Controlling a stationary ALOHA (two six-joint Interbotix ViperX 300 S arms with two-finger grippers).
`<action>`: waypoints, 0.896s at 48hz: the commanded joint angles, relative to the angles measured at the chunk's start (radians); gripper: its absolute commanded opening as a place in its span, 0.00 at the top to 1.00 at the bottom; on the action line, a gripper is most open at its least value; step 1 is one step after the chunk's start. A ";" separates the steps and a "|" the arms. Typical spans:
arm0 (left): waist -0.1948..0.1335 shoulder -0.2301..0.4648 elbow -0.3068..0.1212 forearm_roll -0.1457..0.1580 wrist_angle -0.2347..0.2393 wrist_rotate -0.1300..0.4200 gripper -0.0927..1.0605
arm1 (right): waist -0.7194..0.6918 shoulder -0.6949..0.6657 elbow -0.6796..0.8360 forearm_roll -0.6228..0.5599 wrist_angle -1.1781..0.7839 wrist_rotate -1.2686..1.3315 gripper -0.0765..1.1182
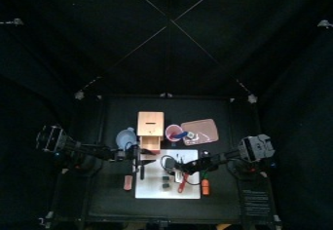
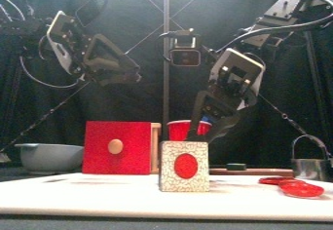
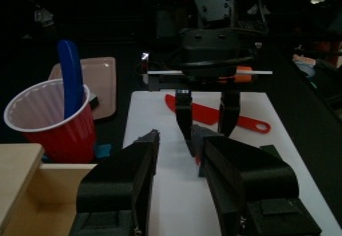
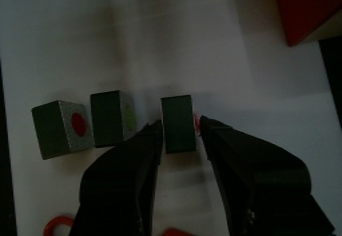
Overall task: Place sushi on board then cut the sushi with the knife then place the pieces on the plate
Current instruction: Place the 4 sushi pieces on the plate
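- The rest of the sushi roll lies in three separate blocks in a row on the white cutting board (image 4: 267, 130), which sits near the middle of the worktop's front edge.
- The right gripper (image 4: 179, 132) is down on the end piece (image 4: 178, 112). Its fingers are closing on the two faces that lie along the row, one finger in the gap next to the middle piece (image 4: 110, 115).
- The left gripper (image 3: 181, 138) hangs above the board's left part, its fingers a little apart and holding nothing.
- I judge the blocks to be light, stiff and smooth. The flat faces suit a pinch, but a loose grip could let a block slide or twist.
- The third piece (image 4: 60, 130) stands just beside the middle one, so it could easily be knocked over.
- The pink tray (image 1: 205, 134) lies behind the board toward the back edge, and I can see one piece on it.
- The red cup (image 3: 54, 120), just beside the tray, holds the blue knife (image 3: 70, 75).
- The red knife (image 3: 249, 125) lies loose on the board.
- The bowl (image 2: 46, 156) stands toward the left edge, and it looks empty.
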 commanded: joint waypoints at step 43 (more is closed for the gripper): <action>0.005 -0.003 -0.012 -0.020 0.008 0.000 0.28 | -0.181 -0.621 0.379 0.124 0.434 0.000 0.35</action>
